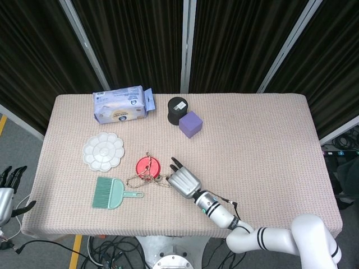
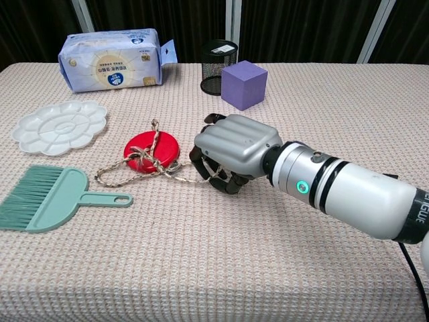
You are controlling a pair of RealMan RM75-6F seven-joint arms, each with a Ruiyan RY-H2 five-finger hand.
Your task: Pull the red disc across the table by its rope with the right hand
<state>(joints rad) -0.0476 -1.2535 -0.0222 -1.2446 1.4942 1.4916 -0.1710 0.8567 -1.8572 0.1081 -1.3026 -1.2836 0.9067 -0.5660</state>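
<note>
looks like you're at the grab step, your right hand (image 2: pixel 236 149) curled around the rope (image 2: pixel 175 176) just right of the red disc (image 2: pixel 151 150) mid-table, so next you drag rightward steady till the slack's gone

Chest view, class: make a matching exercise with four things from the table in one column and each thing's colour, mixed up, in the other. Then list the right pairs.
Things:
1. disc
2. cube
3. brush
4. palette

Colours:
A. white
B. teal green
C. red
D. purple

Pairs: 1-C, 2-D, 3-B, 4-A
</note>
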